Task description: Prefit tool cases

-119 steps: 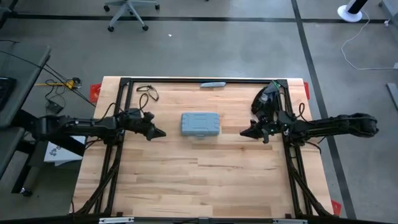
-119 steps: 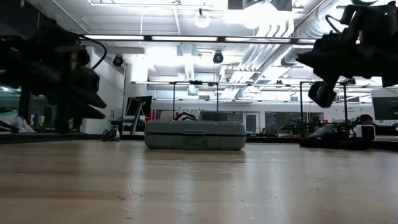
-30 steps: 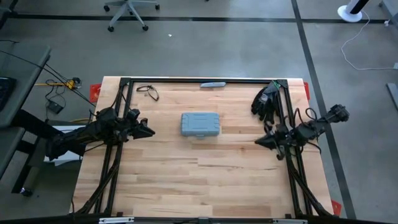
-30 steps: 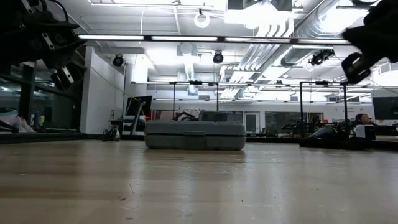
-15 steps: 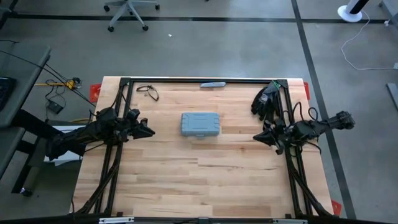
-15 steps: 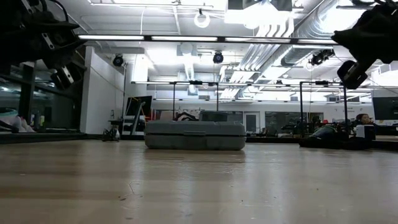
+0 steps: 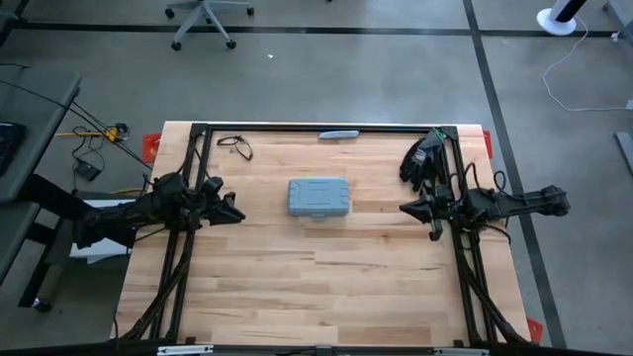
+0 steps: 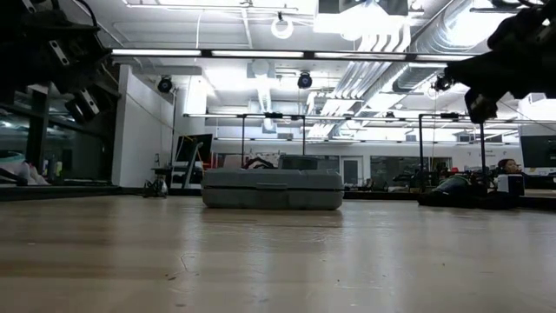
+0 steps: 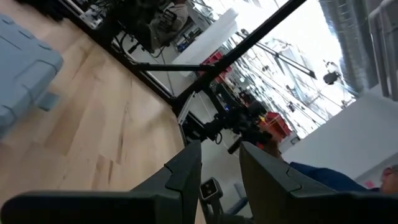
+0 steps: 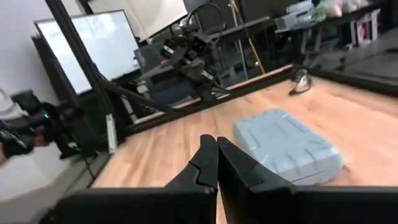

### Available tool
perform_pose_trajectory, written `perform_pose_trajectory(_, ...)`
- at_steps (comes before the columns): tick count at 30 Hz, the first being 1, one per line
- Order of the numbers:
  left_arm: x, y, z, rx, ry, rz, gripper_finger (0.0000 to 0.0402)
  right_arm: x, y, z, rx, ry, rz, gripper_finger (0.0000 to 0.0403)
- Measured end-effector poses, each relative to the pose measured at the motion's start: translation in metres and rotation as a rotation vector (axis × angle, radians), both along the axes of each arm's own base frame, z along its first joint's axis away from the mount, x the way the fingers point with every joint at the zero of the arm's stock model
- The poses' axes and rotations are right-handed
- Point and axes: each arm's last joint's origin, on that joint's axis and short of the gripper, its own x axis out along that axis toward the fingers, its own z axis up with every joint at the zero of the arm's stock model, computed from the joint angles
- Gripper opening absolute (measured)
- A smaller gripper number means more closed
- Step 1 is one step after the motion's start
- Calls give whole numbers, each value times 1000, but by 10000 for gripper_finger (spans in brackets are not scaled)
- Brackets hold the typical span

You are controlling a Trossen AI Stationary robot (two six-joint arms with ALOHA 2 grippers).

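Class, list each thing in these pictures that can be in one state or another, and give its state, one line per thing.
Tool case: lid shut, lying flat on the table, nothing touching it.
Left gripper: fingers apart, empty, raised near the table's left edge.
Right gripper: shut, empty, raised near the table's right edge.
Grey-blue bar: lying flat at the far edge.

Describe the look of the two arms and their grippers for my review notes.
Both arms are dark, nearly black, built of jointed segments with black cables looped along them. The left gripper and right gripper each end in two dark, angular, tapering fingers. No coloured markings show on them.
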Motion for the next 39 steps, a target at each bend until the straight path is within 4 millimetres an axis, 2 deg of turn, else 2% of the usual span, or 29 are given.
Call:
perform_pose_trajectory(4, 0, 0, 0, 0, 0, 0, 101, 0, -1, 0, 32, -2, -33, 0)
perform_pose_trajectory(8, 0, 0, 0, 0, 0, 0, 101, 1, -8, 0, 80, -6, -273, 0)
perform_pose_trajectory(11, 0, 0, 0, 0, 0, 0, 101, 0, -10, 0, 49, -1, -359, 0)
perform_pose_trajectory(39, 0, 0, 0, 0, 0, 0, 101, 0, -10, 0, 34, 2, -348, 0)
